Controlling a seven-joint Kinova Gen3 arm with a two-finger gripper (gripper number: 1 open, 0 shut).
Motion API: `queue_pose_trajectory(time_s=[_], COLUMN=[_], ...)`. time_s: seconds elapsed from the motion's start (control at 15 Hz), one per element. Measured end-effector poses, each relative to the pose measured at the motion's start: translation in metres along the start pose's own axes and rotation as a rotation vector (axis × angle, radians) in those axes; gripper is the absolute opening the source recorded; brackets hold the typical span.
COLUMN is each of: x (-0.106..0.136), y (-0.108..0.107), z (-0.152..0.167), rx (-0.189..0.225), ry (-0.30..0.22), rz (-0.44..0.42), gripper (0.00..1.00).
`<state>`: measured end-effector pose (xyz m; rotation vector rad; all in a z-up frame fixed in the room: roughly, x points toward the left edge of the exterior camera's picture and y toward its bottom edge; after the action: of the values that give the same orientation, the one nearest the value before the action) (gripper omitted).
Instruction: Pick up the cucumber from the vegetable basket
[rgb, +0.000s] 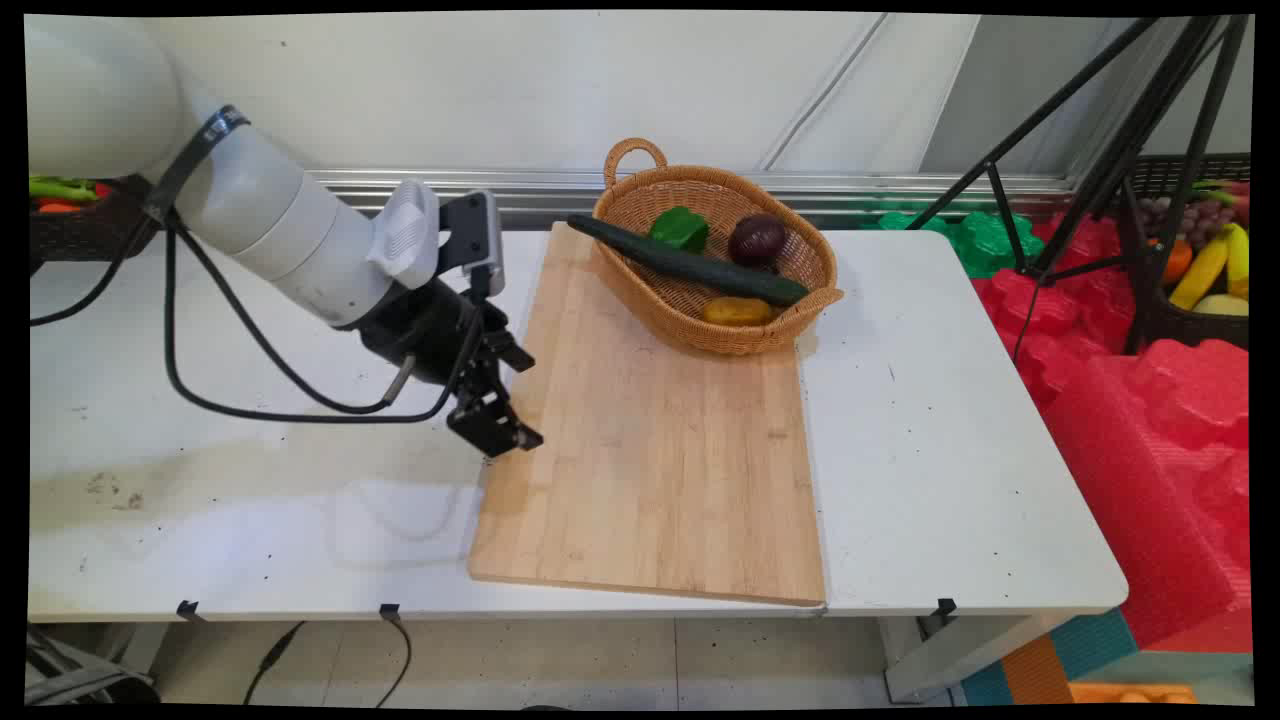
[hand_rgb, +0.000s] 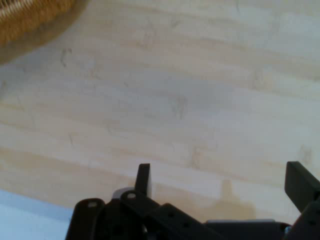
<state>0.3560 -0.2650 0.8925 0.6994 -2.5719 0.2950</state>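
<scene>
Over the left edge of the wooden cutting board (rgb: 660, 440) hangs the gripper (rgb: 497, 425), low above the wood and clasping nothing. Its fingers (hand_rgb: 143, 179) stand spread apart in the hand view, with bare board showing between them; one tip rises near the middle of the bottom edge and the other at the far right.

The board lies on the white bench (rgb: 930, 430), running from the near edge back toward the wall. On its far end sits a wicker basket (rgb: 722, 340) with a loop handle at the back. A corner of the basket's weave shows at the top left of the hand view, well apart from the fingers.

Inside the basket lie a long dark cucumber (rgb: 690, 262), set slantwise with one end sticking out over the left rim, a green pepper (rgb: 680, 228) behind it, a dark red onion (rgb: 757, 240) to the right, and a yellowish potato (rgb: 738, 311) at the front wall.

Nothing lies on the open stretch of board between the gripper and the basket. As a judgement only, the arm is between grasps, unloaded and nearest the board itself. Black cables droop from the arm over the bench's left part.
</scene>
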Motion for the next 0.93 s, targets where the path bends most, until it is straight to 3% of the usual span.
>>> queue_pose_trajectory(time_s=[0.27,0.93], x=[0.019,0.08], y=[-0.008,-0.058], z=[0.001,0.005], rx=[0.013,0.119], ry=[0.041,0.122], rz=[0.009,0.012], gripper=[1.0,1.0])
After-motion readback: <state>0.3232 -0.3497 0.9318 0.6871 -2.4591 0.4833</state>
